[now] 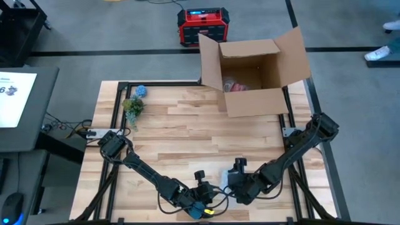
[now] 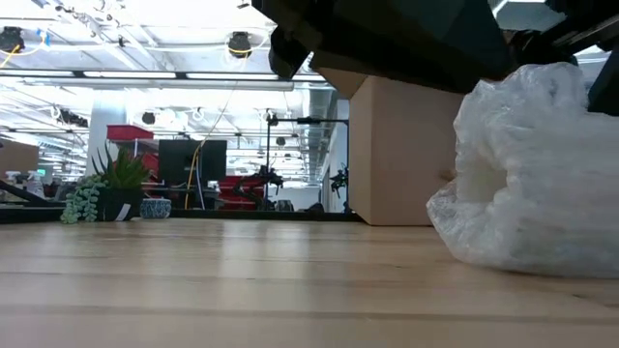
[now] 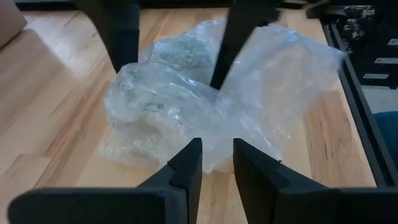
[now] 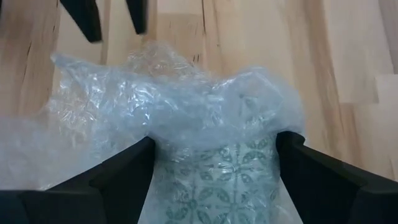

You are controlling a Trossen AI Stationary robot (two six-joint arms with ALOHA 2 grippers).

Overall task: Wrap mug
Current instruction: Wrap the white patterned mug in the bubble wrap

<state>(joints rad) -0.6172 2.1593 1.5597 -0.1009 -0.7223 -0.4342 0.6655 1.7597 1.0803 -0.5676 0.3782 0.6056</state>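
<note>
Clear, crinkled bubble wrap (image 4: 186, 118), glossy and full of small blisters, milky where bunched. Beneath it a smooth glazed mug (image 4: 214, 180), pale with a green leaf pattern. Light wood surface (image 1: 187, 131), planked, satin-smooth, grain showing. Matt black hard plastic on right hand (image 4: 214, 168) and left hand (image 3: 216, 165). Plain brown cardboard box (image 1: 253, 75), matt and dull. Grey floor (image 1: 94, 37), matt, concrete-like.

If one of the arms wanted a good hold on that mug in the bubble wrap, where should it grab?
Probably across the body of the green-patterned mug in clear bubble wrap, one finger on each side, much as the right pincer has it. The round body gives two opposed sides, while the loose wrap spread on the wooden table would just slip.
</note>
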